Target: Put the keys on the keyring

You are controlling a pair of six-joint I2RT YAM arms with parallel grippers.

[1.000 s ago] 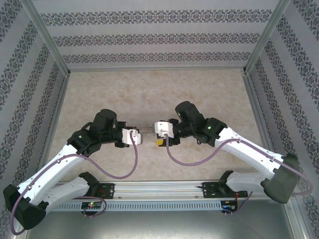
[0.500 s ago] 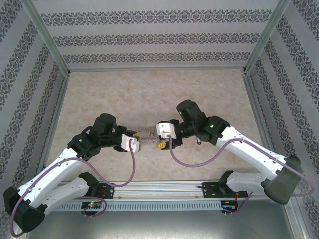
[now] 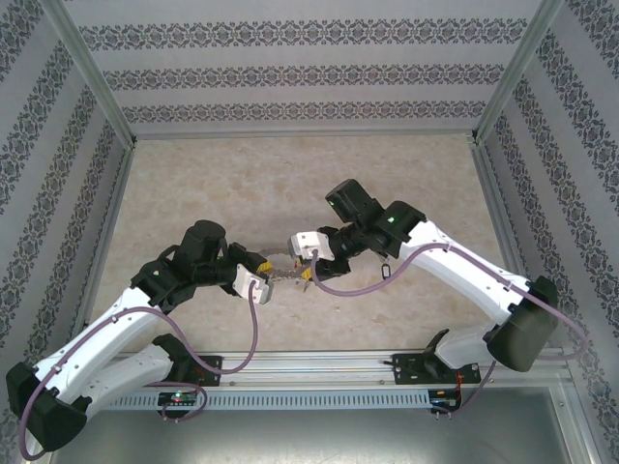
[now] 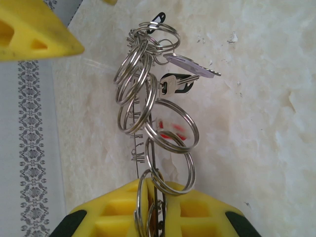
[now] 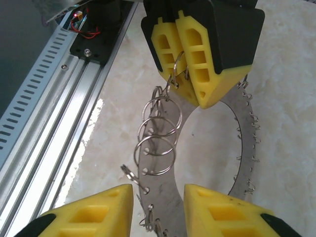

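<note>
Over the marbled bench (image 3: 242, 184), just near of its middle, your left jaws are clamped on the keyring (image 5: 244, 143), holding it above the surface. The right jaws stand part-open short of its band. Close them carelessly and you may snag the dangling split rings (image 5: 155, 133) and keys (image 4: 174, 84), twisting the keyring loose.

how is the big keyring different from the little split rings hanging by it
The keyring is one large hoop; the split rings are several small ones, each far narrower across. The keyring is a flat band, while the split rings are round wire coils. The keyring stands alone, but the split rings overlap in a dangling string. Both are silvery metal.
</note>
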